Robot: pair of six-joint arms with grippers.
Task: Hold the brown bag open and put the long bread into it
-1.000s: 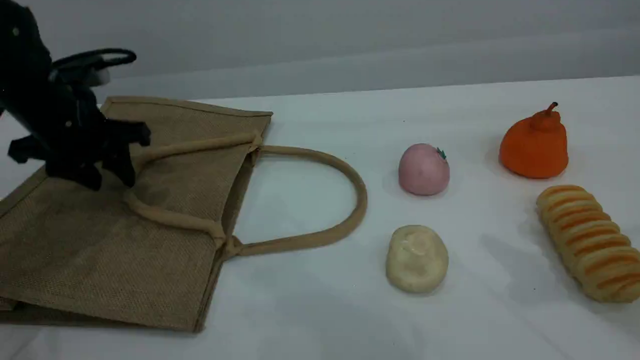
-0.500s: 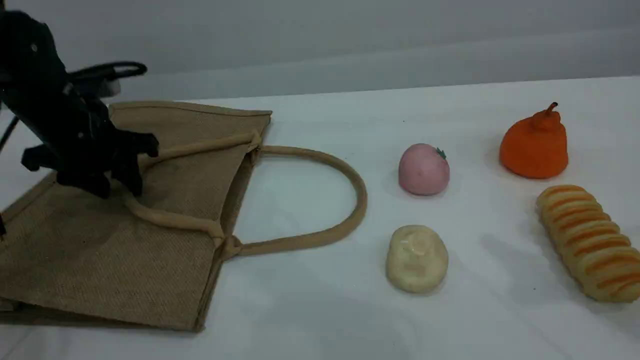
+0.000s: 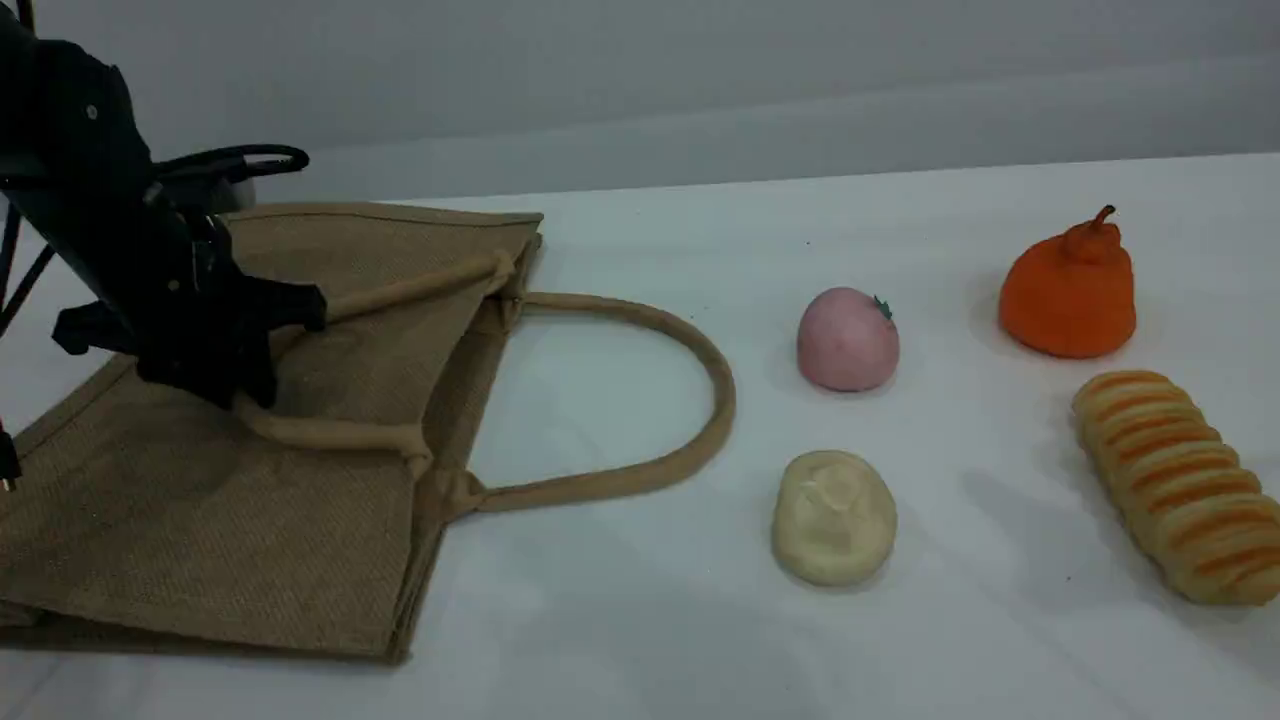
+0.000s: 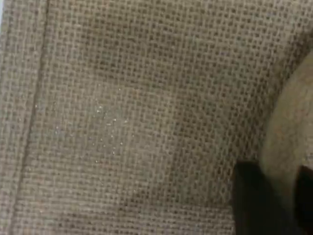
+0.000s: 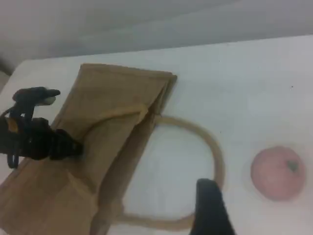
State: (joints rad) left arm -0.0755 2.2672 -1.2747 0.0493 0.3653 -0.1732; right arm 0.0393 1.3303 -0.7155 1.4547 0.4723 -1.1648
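Note:
The brown bag [image 3: 200, 520] lies flat at the left, mouth facing right. One handle [image 3: 715, 390] loops out onto the table. The other handle [image 3: 330, 432] is folded back on the bag. My left gripper [image 3: 240, 385] is down on that folded handle and shut on it. In the left wrist view the strap [image 4: 286, 147] runs between dark fingertips [image 4: 254, 205] over the weave. The long bread [image 3: 1175, 485] lies at the far right, untouched. Of my right gripper only one fingertip [image 5: 208, 205] shows, high above the bag [image 5: 112, 122].
A pink round fruit [image 3: 847, 338], a cream-white lump [image 3: 833, 516] and an orange pear-shaped fruit [image 3: 1070, 290] sit between the bag and the bread. The white table's far edge runs behind them.
My left gripper has come down and to the right onto the folded handle and closed on it. The strap has shifted slightly. The foods have not moved.

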